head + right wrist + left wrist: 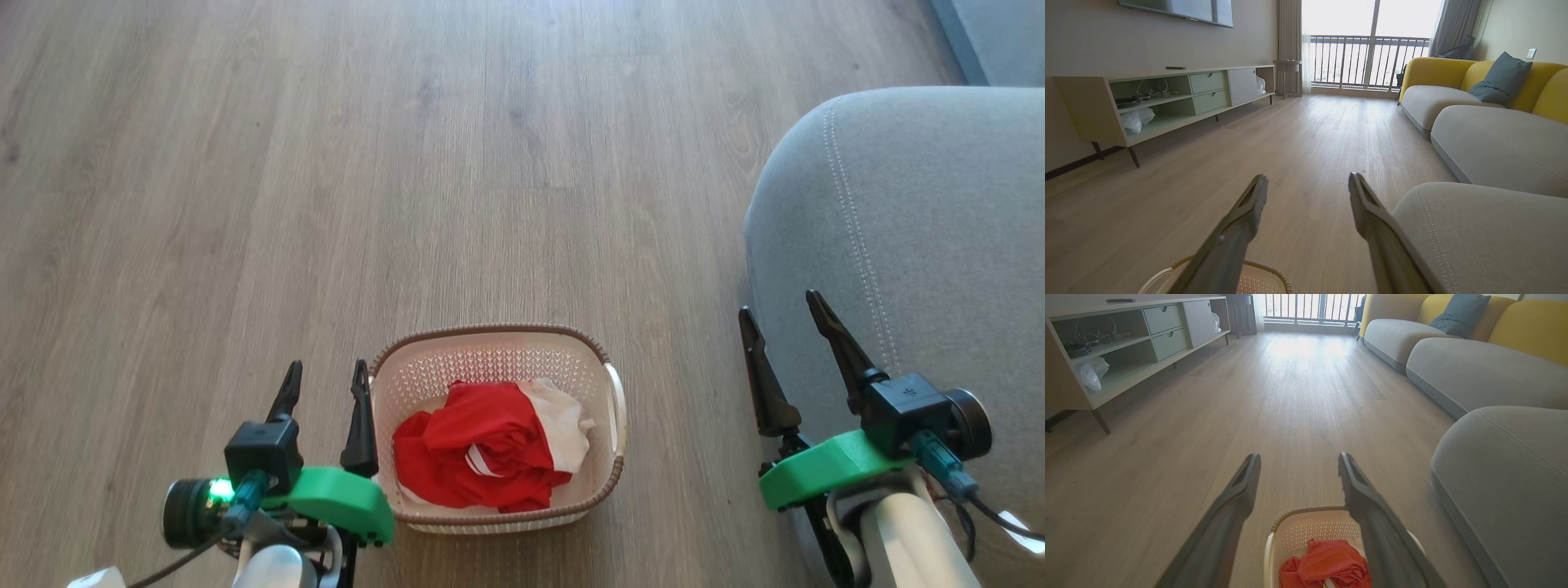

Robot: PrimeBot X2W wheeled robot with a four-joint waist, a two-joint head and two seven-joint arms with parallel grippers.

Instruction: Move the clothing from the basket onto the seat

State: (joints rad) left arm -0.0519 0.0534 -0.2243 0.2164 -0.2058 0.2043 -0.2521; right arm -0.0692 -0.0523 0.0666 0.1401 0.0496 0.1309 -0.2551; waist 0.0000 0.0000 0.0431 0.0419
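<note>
Sitting on the pale wood-plank floor, one small oval cream plastic basket with a brown woven-look rim lies with its long axis across the head view, a white handle at its right end. Red and white soft fabric clothing is heaped inside; the garment count cannot be told. One large grey upholstered seat stands to its right. On the left gripper and the right gripper, the jaws stand wide apart, holding nothing.
</note>
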